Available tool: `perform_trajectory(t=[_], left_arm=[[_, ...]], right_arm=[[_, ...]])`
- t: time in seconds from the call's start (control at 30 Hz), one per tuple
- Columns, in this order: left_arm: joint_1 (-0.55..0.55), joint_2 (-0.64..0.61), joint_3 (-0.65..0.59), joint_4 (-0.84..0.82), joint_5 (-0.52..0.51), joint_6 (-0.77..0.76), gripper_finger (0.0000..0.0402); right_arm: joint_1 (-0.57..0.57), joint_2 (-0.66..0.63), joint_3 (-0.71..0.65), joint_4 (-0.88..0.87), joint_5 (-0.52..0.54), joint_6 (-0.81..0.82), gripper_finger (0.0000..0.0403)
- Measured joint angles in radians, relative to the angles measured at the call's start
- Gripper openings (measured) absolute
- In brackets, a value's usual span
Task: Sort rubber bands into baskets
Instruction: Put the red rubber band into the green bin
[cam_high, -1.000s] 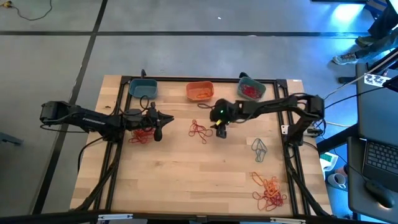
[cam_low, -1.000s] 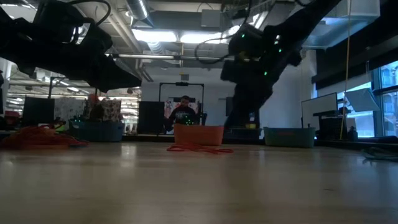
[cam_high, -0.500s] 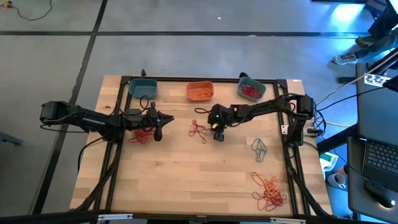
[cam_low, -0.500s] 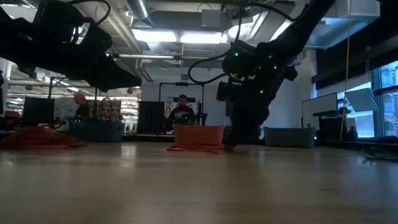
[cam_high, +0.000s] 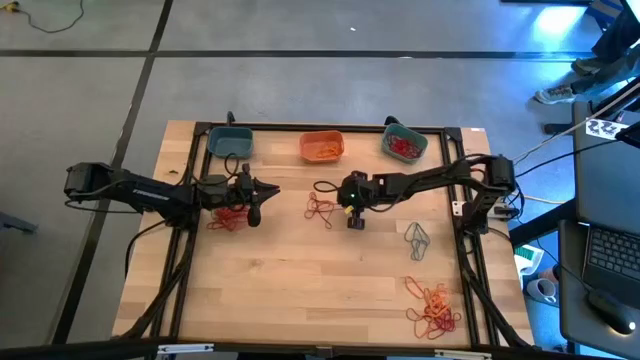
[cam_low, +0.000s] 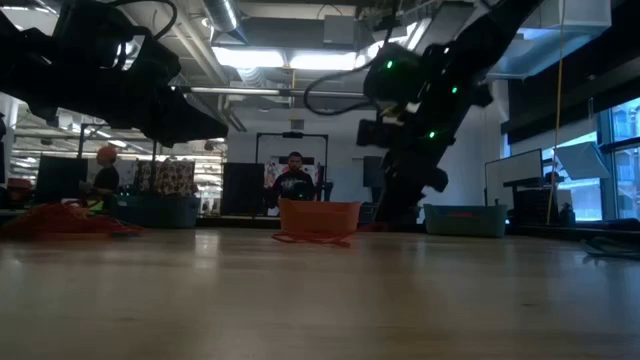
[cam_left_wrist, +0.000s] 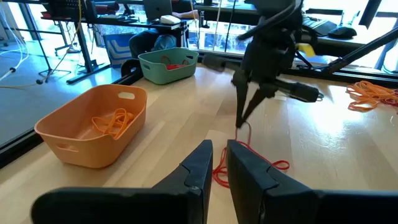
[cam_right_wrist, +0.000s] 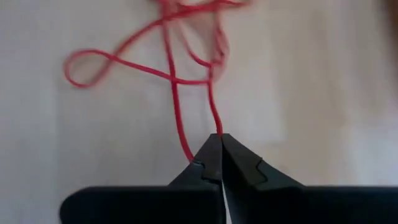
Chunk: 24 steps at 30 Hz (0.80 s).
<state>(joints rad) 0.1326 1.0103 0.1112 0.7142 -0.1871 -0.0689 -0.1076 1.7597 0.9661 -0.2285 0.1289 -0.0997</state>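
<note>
- Pinching one red rubber band (cam_right_wrist: 186, 81) strand, right gripper (cam_right_wrist: 219, 144) fully closed; tangled neighbours may drag along.
- Thin strand could slip free.
- Left gripper (cam_left_wrist: 216, 163) narrow, idle.

The tangle of thin red rubber bands (cam_right_wrist: 186, 74) runs off the right wrist picture's top edge, blurred there, so its loops perhaps cannot be counted.

Bright ceiling lights (cam_low: 290, 58) are shining at twelve o'clock in the low view, making both arms look like dark shapes. The wooden table (cam_high: 320, 270) is looking evenly lit from above. Blue light is glowing at two o'clock. The red band (cam_right_wrist: 180, 81) is looking blurry close up.
</note>
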Motion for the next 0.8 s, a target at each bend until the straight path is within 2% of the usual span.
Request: perform_trajectory(t=[0.13, 0.5, 0.6, 0.8], left_arm=[[0.0, 0.0, 0.0, 0.0, 0.0, -0.002, 0.0045], [0.0, 0.0, 0.0, 0.029, 0.0, 0.016, 0.0045], [0.0, 0.0, 0.0, 0.029, 0.0, 0.007, 0.0045], [0.0, 0.0, 0.0, 0.019, 0.0, -0.003, 0.0045]], right_arm=[[0.026, -0.053, 0.0, -0.082, 0.184, 0.014, 0.0002], [0.006, -0.241, 0.0, -0.272, 0.671, -0.003, 0.0002], [-0.015, -0.297, 0.0, -0.321, 0.724, -0.003, 0.0001], [-0.099, -0.369, 0.001, -0.379, 0.728, -0.003, 0.0001]])
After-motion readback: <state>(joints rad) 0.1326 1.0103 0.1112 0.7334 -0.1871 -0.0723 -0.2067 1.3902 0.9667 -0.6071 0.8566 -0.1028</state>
